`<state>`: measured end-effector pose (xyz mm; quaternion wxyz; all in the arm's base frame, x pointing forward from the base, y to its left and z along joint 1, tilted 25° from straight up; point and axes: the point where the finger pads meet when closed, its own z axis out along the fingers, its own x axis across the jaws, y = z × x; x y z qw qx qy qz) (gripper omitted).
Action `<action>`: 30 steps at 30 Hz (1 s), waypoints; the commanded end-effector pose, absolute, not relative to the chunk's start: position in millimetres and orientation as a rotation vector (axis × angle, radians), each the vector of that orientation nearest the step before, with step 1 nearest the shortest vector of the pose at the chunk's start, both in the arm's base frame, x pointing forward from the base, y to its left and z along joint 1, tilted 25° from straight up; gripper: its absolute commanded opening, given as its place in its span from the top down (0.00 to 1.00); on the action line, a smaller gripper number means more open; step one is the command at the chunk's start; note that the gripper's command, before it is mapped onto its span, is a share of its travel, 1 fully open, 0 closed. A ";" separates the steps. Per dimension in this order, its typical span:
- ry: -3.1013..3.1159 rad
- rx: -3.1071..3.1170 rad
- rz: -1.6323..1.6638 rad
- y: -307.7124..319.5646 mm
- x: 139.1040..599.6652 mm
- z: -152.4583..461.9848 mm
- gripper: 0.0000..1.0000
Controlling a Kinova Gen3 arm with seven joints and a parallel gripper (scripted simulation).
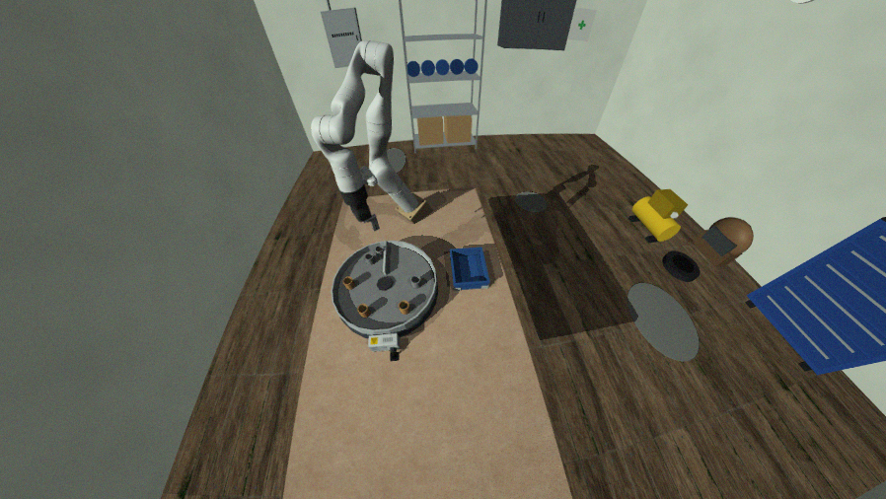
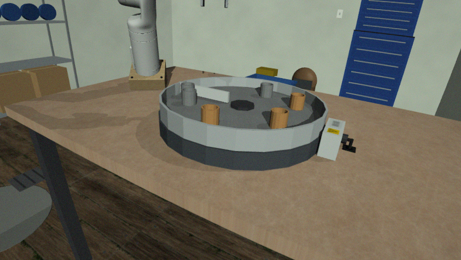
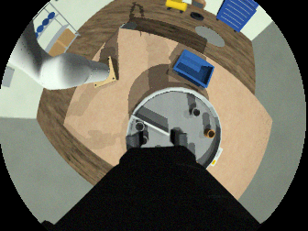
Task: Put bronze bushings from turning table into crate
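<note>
Three bronze bushings stand on the turning table: one bushing at its left, another at the front left, a third at the front right. One steel bushing stands at the right; two more, one and another, stand at the back. The blue crate looks empty. My gripper is open and empty, above and behind the table's back rim.
A pale upright bar crosses the back of the turning table, beside the rear steel bushings. A raised rim surrounds the disc, with a dark hub at its centre. A white box sits at its front.
</note>
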<state>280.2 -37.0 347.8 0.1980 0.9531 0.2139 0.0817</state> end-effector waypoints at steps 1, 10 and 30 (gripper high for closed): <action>0.599 2.667 0.230 -36.9 280.4 348.0 0.00; 0.599 2.667 0.229 -84.9 263.5 336.2 0.00; 0.598 2.667 0.229 -132.9 246.6 324.4 0.00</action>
